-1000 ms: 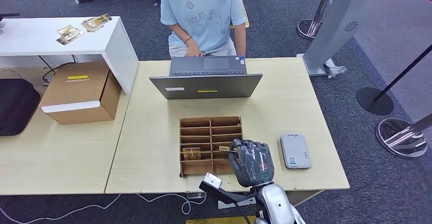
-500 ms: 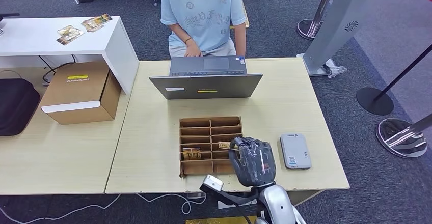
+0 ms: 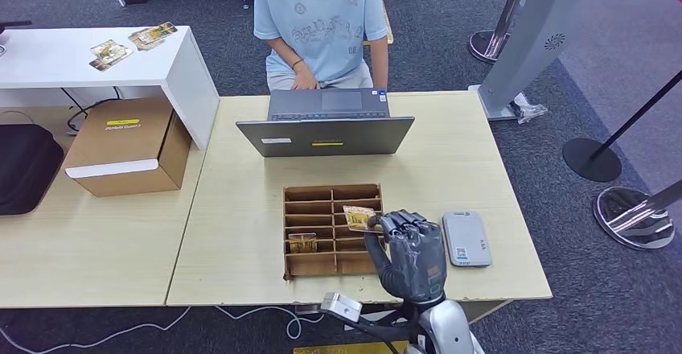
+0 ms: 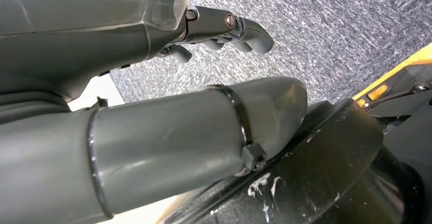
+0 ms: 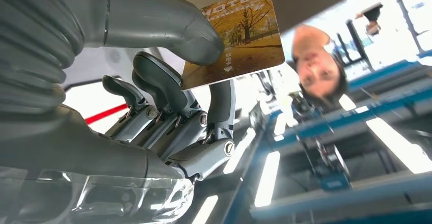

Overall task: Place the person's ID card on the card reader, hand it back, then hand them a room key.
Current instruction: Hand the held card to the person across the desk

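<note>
1. Grey carpet surrounds a pale wooden table (image 3: 241,209), behind which a person (image 3: 320,16) in a light blue shirt is seated at an open laptop (image 3: 326,125).
2. On the table, a brown compartmented card holder (image 3: 310,201) is set just beside a grey card reader (image 3: 466,239); another card (image 3: 302,242) is seen lying in one of the holder's left compartments.
3. A room key (image 5: 237,35), printed with autumn trees and the word HOTEL, is pinched between the thumb and the fingers (image 5: 158,81) of the right hand (image 3: 406,253), and is held above the holder's right side, clear of its compartments.
4. The left hand (image 4: 153,46) is seen hanging over the carpet, held open, with nothing in it.
5. No ID card can be made out on the reader, so the task is judged to be at its last step: the key being handed to the person.
6. The card is gripped only near one edge; if the pinch is loosened during the reach, it could slip and be dropped onto the table or back into the holder.
7. The raised laptop lid stands between hand and person, so a low path could see the card or fingers knocked against it.
8. A handover released before the person's hand is under the card would be the likeliest cause of a drop.
</note>
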Available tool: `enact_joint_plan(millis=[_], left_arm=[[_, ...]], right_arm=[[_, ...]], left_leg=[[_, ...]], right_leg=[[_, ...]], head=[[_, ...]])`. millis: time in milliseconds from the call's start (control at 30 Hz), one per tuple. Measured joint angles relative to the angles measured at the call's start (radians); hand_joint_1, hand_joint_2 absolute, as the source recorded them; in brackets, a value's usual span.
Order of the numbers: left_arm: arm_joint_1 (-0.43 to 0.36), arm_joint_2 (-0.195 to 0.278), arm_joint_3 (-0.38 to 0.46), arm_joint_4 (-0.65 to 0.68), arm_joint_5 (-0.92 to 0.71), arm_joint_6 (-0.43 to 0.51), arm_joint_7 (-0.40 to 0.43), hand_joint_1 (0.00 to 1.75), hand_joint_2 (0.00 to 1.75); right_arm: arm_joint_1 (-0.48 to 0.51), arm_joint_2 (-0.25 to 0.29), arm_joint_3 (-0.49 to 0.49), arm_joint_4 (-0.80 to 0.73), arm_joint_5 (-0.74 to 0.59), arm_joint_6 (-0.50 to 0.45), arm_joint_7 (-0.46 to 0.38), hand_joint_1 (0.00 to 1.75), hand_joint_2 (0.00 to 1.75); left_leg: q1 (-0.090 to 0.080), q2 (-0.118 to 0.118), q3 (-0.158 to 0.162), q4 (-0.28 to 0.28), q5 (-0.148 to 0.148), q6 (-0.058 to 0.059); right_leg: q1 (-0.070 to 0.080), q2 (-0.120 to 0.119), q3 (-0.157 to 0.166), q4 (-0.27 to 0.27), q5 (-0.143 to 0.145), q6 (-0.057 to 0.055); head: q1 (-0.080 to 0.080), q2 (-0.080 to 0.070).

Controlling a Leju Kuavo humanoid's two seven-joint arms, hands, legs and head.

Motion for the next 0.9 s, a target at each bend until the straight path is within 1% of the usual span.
enact_joint_plan(millis=[167, 300, 400, 500, 667, 900], left_arm=[[0.000, 0.000, -0.003, 0.000, -0.002, 0.000, 0.000, 0.00, 0.00], [-0.001, 0.000, -0.007, 0.000, -0.002, 0.000, -0.001, 0.00, 0.00], [-0.001, 0.000, -0.010, 0.000, -0.002, 0.000, -0.001, 0.00, 0.00], [-0.001, 0.000, -0.010, 0.000, -0.002, 0.000, -0.003, 0.00, 0.00], [-0.001, 0.001, -0.011, 0.000, -0.002, 0.000, -0.011, 0.00, 0.00], [0.000, 0.003, -0.012, 0.000, -0.004, 0.000, -0.018, 0.00, 0.00]], right_arm=[[0.004, 0.004, 0.003, -0.031, 0.000, -0.023, -0.110, 1.75, 1.75], [0.016, 0.025, -0.004, -0.082, -0.001, -0.023, -0.209, 1.75, 1.75], [0.021, 0.044, -0.018, -0.111, 0.001, -0.023, -0.252, 1.75, 1.75], [0.022, 0.056, -0.029, -0.119, 0.017, -0.023, -0.255, 1.75, 1.75], [0.006, 0.059, -0.034, -0.111, 0.055, -0.023, -0.208, 1.75, 1.75], [-0.081, 0.058, -0.035, -0.070, 0.074, -0.023, -0.152, 1.75, 1.75]], left_leg=[[0.000, 0.000, 0.000, 0.000, 0.000, 0.000], [0.000, 0.000, 0.000, 0.000, 0.000, 0.000], [0.000, 0.000, 0.000, 0.000, 0.000, 0.000], [0.000, 0.000, 0.000, 0.000, 0.000, 0.000], [0.000, 0.000, 0.000, 0.000, 0.000, 0.000], [0.000, 0.000, 0.000, 0.000, 0.000, 0.000]], right_leg=[[0.000, 0.000, 0.000, 0.000, 0.000, 0.000], [0.000, 0.000, 0.000, 0.000, 0.000, 0.000], [0.000, 0.000, 0.000, 0.000, 0.000, 0.000], [0.000, 0.000, 0.000, 0.000, 0.000, 0.000], [0.000, 0.000, 0.000, 0.000, 0.000, 0.000], [0.000, 0.000, 0.000, 0.000, 0.000, -0.001]], head=[[0.000, 0.000], [0.000, 0.000], [0.000, 0.000], [0.000, 0.000], [0.000, 0.000], [0.000, 0.000]])
